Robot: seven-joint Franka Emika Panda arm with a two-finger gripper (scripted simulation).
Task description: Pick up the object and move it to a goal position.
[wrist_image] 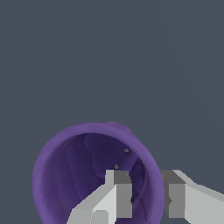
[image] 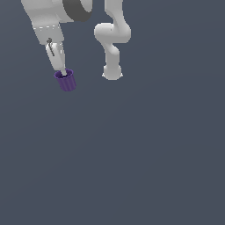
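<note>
Above plain grey floor (image: 132, 167) | end effector (image: 63, 72) apparently pinching purple cup (image: 66, 81) rim, one finger inside

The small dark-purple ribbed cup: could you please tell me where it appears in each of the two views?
Exterior view: the small dark-purple ribbed cup hangs tilted in the upper part, toward that view's left, at the tip of the white gripper.
Wrist view: the cup fills the lower part, its open mouth facing the camera.
Shared landmark: the gripper, jaws pinching the cup's wall, one inside and one outside.
</note>
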